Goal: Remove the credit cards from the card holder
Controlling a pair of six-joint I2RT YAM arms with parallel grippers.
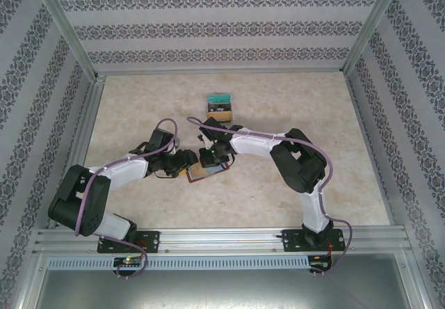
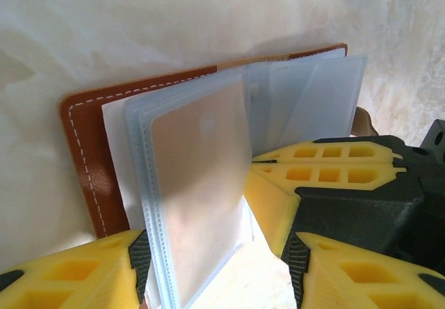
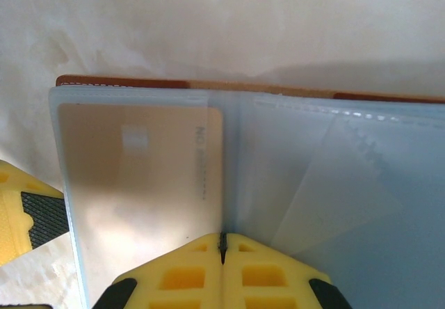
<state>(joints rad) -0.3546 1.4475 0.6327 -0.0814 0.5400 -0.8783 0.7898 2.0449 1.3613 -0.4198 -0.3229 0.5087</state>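
over the card holder [image 3: 125,81], right tool [image 3: 222,250] seems clamped on sleeves [image 3: 292,156].

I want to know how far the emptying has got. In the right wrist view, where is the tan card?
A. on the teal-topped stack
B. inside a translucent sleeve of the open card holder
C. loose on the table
B: the tan card shows through a translucent sleeve of the open card holder, its outline within the sleeve's edges.
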